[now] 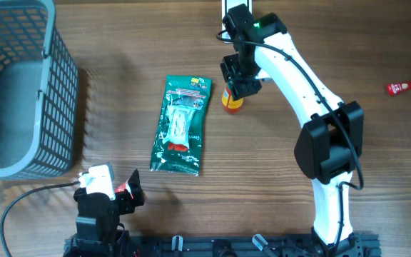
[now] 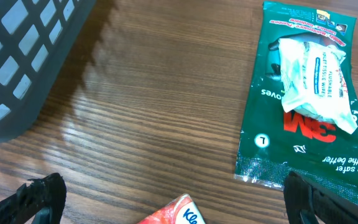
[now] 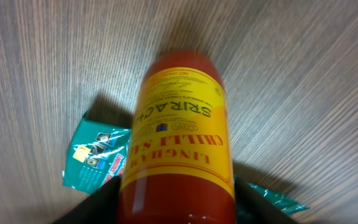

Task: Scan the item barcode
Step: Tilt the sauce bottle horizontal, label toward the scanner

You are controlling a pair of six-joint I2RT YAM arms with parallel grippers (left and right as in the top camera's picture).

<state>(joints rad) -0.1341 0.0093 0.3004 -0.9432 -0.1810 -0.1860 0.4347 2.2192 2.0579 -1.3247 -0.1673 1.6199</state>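
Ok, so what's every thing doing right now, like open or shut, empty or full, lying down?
left gripper: open, holding nothing
right gripper: around the bottle; gripping or not, can't tell
sriracha bottle: between the right gripper's fingers
red-and-white packet: lying by the left gripper, not gripped
green glove packet: lying flat, printed side up
basket: upright, looks empty
red tube: lying flat, far right

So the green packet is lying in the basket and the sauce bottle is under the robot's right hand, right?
Not quite. The green packet lies flat on the table, apart from the basket, not in it, as the overhead view shows. The sauce bottle is indeed under the right gripper.
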